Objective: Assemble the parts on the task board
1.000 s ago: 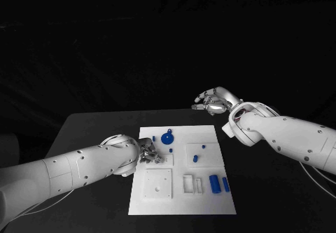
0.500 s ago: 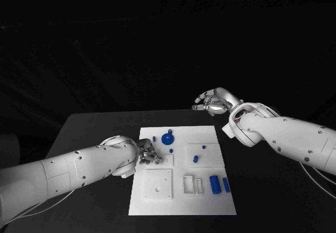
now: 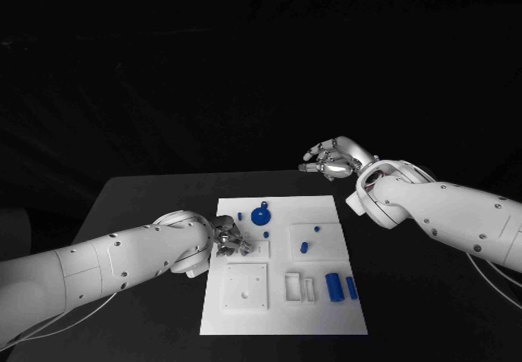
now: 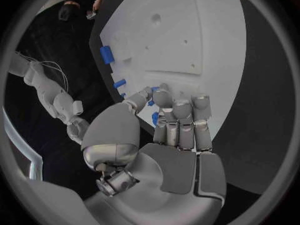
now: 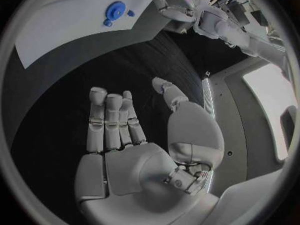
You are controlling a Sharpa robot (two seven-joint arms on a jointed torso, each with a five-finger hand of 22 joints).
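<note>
Flat on the table: white board [image 3: 285, 317]. On it: blue disc [image 3: 261, 216] at the far end, small peg [image 3: 303, 246] mid-right, two cylinders [image 3: 342, 287] near right.

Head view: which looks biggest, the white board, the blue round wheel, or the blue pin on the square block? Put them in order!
Biggest to smallest in the head view:
1. The white board, by far.
2. The blue round wheel.
3. The blue pin on the raised square block.

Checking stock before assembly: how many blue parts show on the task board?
8: disc, small round part touching it, two small pegs near it, two mid-board, two cylinders. The hand may hide more.
</note>
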